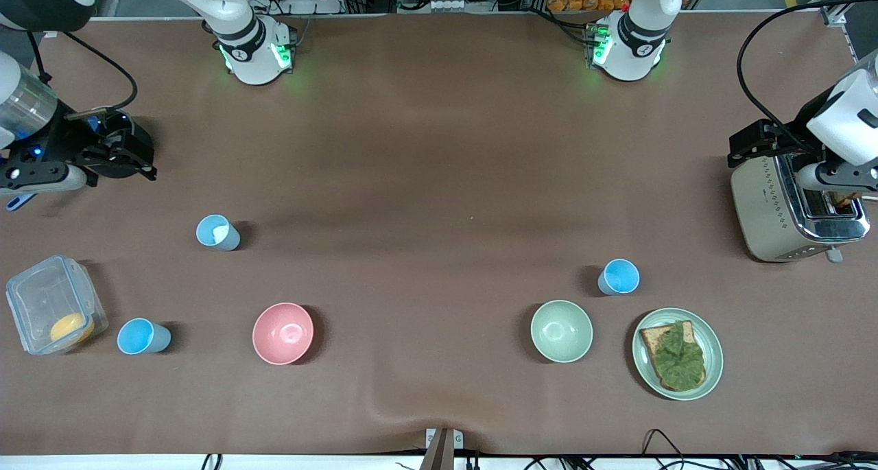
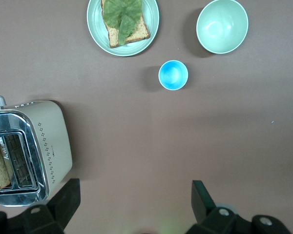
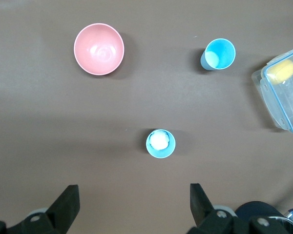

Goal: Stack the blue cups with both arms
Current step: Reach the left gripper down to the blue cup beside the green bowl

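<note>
Three blue cups stand upright and apart on the brown table. One with a whitish patch inside (image 1: 217,232) (image 3: 160,143) and a second cup (image 1: 142,337) (image 3: 219,53) are toward the right arm's end. The third cup (image 1: 619,276) (image 2: 173,75) is toward the left arm's end, next to the pale green bowl. My right gripper (image 1: 134,158) (image 3: 132,200) is open and empty over the table at its end. My left gripper (image 1: 744,151) (image 2: 134,197) is open and empty over the table beside the toaster.
A pink bowl (image 1: 282,333) (image 3: 98,48) and a pale green bowl (image 1: 561,331) (image 2: 222,26) stand near the front edge. A plate (image 1: 713,360) (image 2: 95,27) holds a sandwich. A toaster (image 1: 768,209) (image 2: 51,146) and a clear container (image 1: 41,298) (image 3: 273,107) sit at the table's ends.
</note>
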`<action>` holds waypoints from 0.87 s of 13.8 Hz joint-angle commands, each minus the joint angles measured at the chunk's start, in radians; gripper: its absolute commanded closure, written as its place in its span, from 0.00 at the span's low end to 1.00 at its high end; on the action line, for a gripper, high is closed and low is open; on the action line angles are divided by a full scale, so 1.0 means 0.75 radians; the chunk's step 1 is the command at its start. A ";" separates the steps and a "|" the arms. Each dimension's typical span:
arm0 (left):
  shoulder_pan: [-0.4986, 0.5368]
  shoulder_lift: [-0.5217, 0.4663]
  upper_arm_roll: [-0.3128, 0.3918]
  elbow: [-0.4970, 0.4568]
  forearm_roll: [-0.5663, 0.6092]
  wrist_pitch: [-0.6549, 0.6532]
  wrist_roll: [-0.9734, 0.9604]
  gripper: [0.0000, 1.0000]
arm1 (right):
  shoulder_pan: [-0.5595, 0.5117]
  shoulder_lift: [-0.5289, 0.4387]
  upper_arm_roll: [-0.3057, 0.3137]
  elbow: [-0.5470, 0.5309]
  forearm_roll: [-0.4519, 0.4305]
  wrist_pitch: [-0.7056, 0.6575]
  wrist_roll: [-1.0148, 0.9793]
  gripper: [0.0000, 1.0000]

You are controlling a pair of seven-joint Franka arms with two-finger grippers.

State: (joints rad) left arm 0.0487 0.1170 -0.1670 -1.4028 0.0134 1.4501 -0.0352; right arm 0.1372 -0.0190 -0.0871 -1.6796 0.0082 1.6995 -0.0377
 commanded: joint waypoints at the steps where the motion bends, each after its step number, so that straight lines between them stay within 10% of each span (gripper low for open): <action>1: -0.004 0.006 -0.006 0.021 0.033 -0.009 -0.008 0.00 | -0.029 -0.036 0.016 0.010 -0.007 -0.022 0.005 0.00; 7: -0.249 0.359 0.004 0.091 0.219 0.122 -0.488 0.00 | -0.027 -0.032 0.014 0.037 0.003 -0.024 0.020 0.00; 12: -0.149 0.637 0.008 0.077 0.199 0.322 -0.532 0.00 | -0.034 -0.012 0.022 0.029 0.001 -0.073 0.007 0.00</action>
State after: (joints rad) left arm -0.1235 0.5204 -0.1571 -1.3840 0.1683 1.6600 -0.4335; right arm 0.1291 -0.0362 -0.0891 -1.6618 0.0090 1.6610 -0.0309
